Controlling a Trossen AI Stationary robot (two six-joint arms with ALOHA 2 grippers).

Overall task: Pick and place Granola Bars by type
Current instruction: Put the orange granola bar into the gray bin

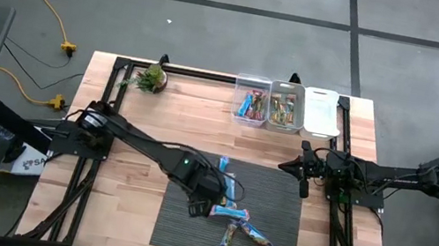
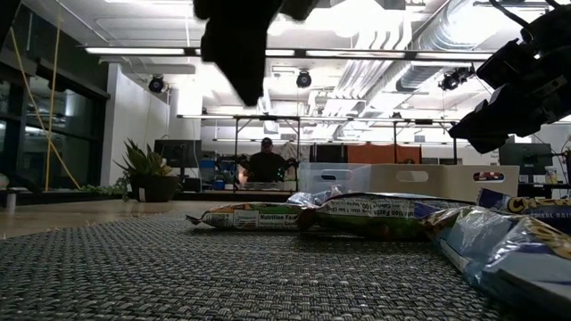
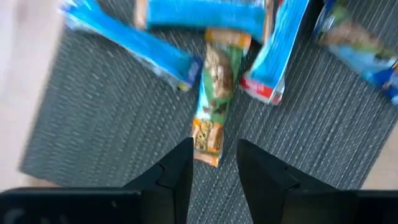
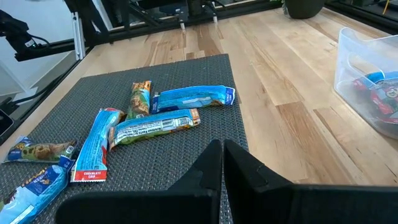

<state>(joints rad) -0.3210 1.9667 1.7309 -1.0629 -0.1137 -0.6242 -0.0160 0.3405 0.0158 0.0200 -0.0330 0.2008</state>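
Note:
Several granola bars lie flat in a loose heap on the dark woven mat (image 1: 183, 233): blue ones (image 1: 231, 186) and a green-and-orange one (image 3: 211, 99). My left gripper (image 3: 214, 163) hangs open over the mat, pointing steeply down. The green-and-orange bar's near end (image 3: 206, 146) lies just ahead of its fingertips. In the low view this gripper (image 2: 236, 40) is well above the bars (image 2: 259, 216). My right gripper (image 4: 222, 155) waits shut at the mat's far right corner (image 1: 302, 183), holding nothing.
Three clear bins stand in a row at the table's far edge: two (image 1: 248, 114) (image 1: 284, 123) hold bars, while the third (image 1: 320, 122) looks white inside. A potted plant (image 1: 153, 78) stands at the far left. Bare wood surrounds the mat. A person sits in the room beyond (image 2: 265, 165).

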